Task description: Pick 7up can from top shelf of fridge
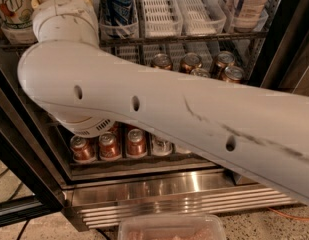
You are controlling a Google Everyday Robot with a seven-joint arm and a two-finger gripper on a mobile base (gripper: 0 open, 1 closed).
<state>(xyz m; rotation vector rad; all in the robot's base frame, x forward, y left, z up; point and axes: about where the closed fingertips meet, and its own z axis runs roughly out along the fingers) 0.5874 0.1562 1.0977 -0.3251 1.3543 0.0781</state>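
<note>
Arm (159,114) blocks fridge (184,189) mid, gripper unseen top-L, top-R tray lanes (161,9) free.

We cannot see the gripper: it lies somewhere past the round joint of the white arm (144,109) at the upper left, where the top edge cuts the view. The 7up can (14,6) is cropped by the top and left edges, so we read only part of its lettering, and the Pepsi can (118,4) loses its top. The arm hides most of the bronze cans (191,61) and the tops of the red cans (109,145).
</note>
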